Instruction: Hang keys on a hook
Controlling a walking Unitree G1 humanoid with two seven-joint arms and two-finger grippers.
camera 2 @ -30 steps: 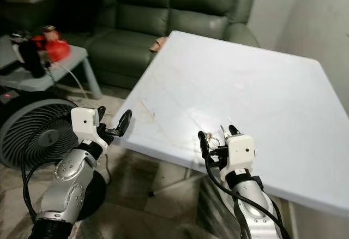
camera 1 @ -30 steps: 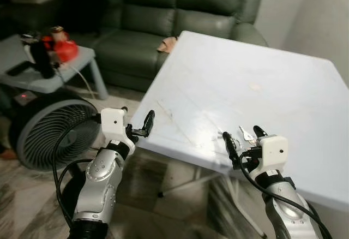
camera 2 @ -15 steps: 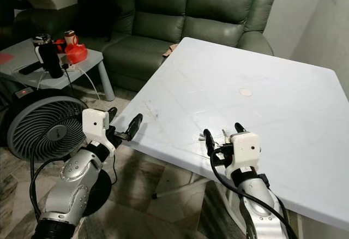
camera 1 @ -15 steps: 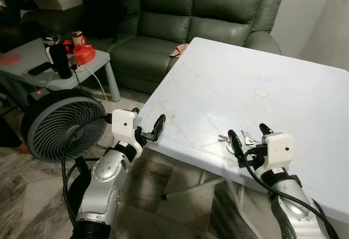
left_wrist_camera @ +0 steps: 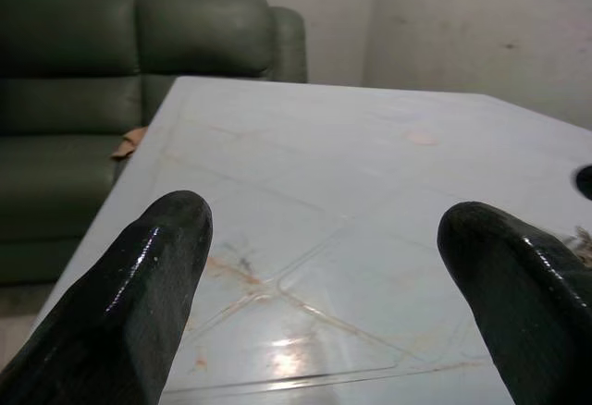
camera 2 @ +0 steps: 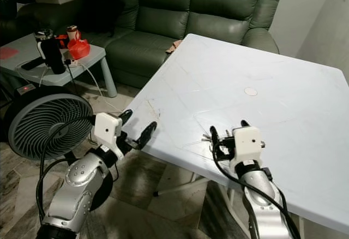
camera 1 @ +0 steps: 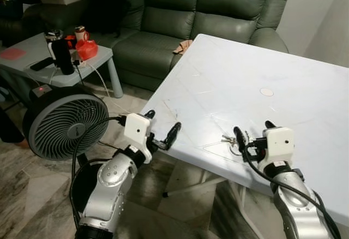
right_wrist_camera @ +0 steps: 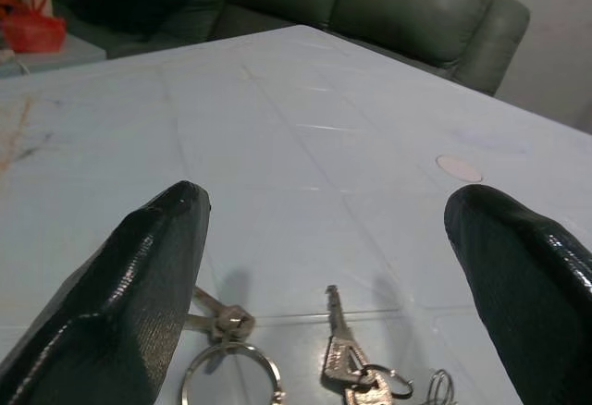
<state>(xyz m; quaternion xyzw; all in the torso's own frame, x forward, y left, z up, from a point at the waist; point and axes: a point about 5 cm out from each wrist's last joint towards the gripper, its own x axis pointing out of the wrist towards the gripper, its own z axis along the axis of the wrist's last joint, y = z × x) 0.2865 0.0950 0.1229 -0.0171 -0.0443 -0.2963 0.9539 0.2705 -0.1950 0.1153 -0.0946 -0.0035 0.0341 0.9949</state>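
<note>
White table (camera 1: 283,70) w/ green sofa (camera 1: 180,10) behind, fan (camera 1: 65,124) beside. Camera now higher than 1 s ago, so more of room in frame. Right hand (camera 1: 252,134) still over keys (right_wrist_camera: 356,368), fingers apart, not gripping. Keys flat on table near front edge: silver bunch on rings, splayed. Left hand (camera 1: 162,132) apart too, at table's near corner. No hook visible; pickup not yet begun.

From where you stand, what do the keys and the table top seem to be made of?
The keys look like bare metal, probably steel or nickel-plated: silvery, with glints on the split rings. The table top seems to be moulded plastic, white with a dull sheen; it shows faint square lines, scuffs and brownish stains. The right gripper is open above the keys.
</note>
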